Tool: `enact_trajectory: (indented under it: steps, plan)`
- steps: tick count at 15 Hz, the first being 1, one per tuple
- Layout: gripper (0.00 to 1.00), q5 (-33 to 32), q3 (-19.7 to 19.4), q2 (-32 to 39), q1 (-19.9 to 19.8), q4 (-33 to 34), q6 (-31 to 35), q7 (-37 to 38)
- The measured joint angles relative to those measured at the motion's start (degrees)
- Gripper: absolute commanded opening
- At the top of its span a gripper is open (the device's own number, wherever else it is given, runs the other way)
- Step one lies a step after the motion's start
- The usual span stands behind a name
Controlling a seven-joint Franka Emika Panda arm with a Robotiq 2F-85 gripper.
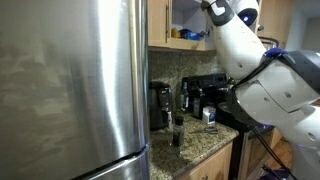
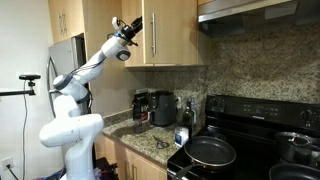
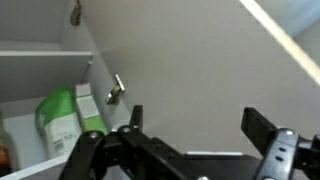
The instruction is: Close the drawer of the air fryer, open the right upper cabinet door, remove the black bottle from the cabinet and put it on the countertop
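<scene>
One white robot arm reached up to the light-wood wall cabinet (image 1: 186, 14), and its single claw (image 3: 197, 118) stood wide open and held nothing, its two black fingers (image 3: 135, 118) spread in front of the pale inner face of the right upper cabinet door (image 3: 200, 60), which was swung open. In the wrist view the cabinet's pale interior showed one shelf (image 3: 40, 52), two green packets (image 3: 60, 122) standing side by side below it at the left, and two small metal hinges (image 3: 116, 92) on the side wall. One small slim black bottle (image 1: 178, 130) stood upright on the polished speckled brown-and-beige granite countertop (image 1: 203, 141), near its front edge and apart from the claw high above. Behind the bottle, against the far wall, stood two black appliances: one black coffee maker just right of one large stainless-steel refrigerator (image 1: 70, 85), and the boxy black air fryer with a grey front further right. The air fryer's black drawer (image 1: 160, 119) looked flush with its body, though the picture was too small to be sure. In an exterior view one black stove top (image 2: 250, 150) carried at least two dark pans (image 2: 210, 152).
</scene>
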Motion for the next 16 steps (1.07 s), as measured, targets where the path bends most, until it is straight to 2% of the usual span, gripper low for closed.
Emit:
enact_trajectory:
  steps: [1,3,12,14,16]
  plan:
    - [1.00,-0.46,0.99,-1.94,0.06,0.54,4.34,-0.46]
    - [1.00,4.76,0.33,-2.67,-2.60,1.11,4.74,-2.95]
    - [1.00,32.31,-6.06,1.58,-23.87,0.45,4.41,-10.72]
    - [1.00,33.48,-7.79,4.51,-28.28,0.94,4.20,-8.12]
    - [1.00,32.15,-8.49,8.35,-29.75,3.42,3.94,-7.42]
